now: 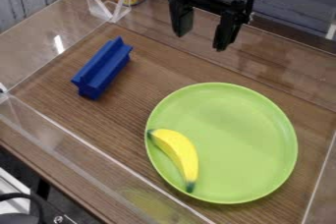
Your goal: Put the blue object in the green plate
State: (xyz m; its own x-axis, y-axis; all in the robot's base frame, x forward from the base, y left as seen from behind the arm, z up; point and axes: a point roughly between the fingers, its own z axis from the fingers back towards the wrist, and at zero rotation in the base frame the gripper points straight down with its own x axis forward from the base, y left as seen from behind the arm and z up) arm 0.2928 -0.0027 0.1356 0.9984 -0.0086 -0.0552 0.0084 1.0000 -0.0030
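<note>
While jaws gape, blue object [102, 68] lies beside green plate [243, 135].

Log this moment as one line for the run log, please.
gripper: open, empty, raised at back | blue object: on table, left, untouched | green plate: holds banana | step: block not yet picked

One camera — high, angled down across the table [157, 81].

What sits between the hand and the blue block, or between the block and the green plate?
Nothing visible. The open hand hangs above bare tabletop, right of the blue block. Bare wood also separates the block from the green plate. A banana lies on the plate's near-left part, leaving most of it free.
</note>
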